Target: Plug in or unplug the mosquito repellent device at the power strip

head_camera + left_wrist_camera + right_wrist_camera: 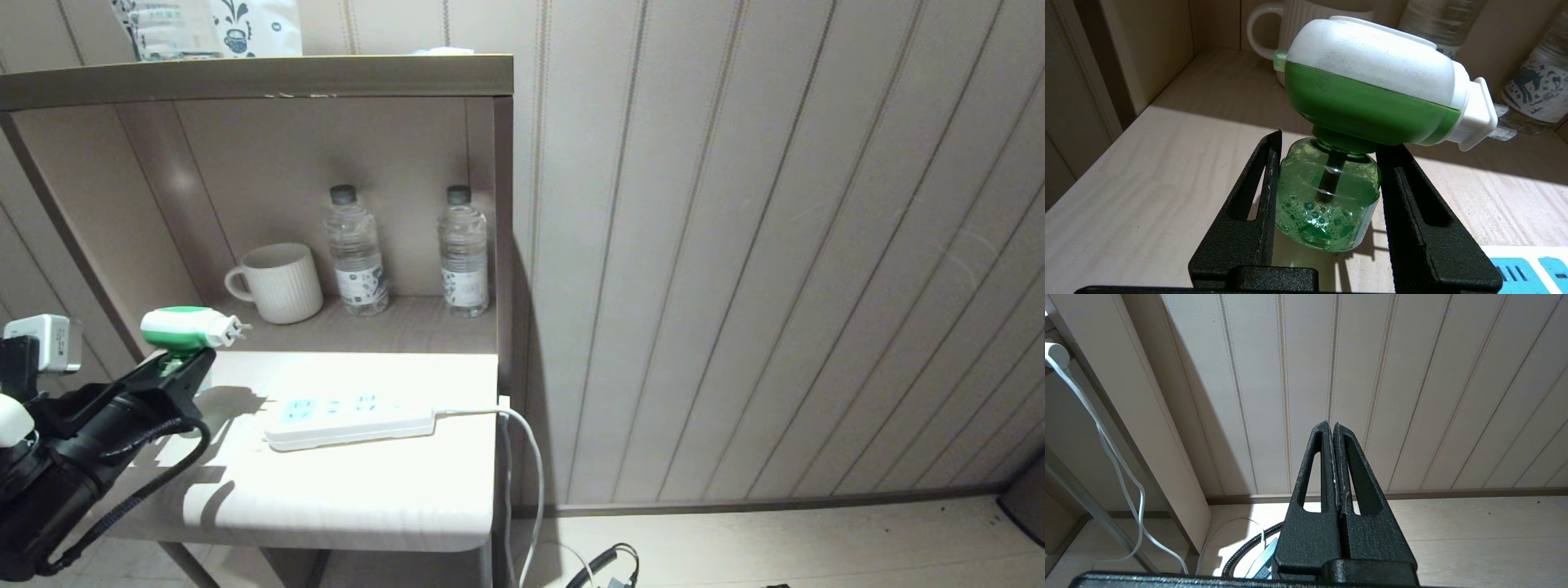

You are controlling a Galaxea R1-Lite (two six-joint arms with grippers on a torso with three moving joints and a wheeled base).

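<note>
Your left gripper [1327, 192] has its fingers [1257, 196] clamped on the bottle of the mosquito repellent device [189, 328], held above the bench [343, 490] with prongs level, pointing toward the power strip [351, 420] lying below and rightward; right gripper [1333, 457] fingers together, parked.

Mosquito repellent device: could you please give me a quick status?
Left gripper shut on mosquito repellent device, unplugged, beside power strip. Right gripper shut, parked. Nothing blocking sockets.

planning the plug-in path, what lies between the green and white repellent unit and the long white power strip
Nothing: in the head view only bare pale wooden tabletop separates the green-and-white mosquito repellent device, clamped in the left gripper, from the white power strip.
</note>
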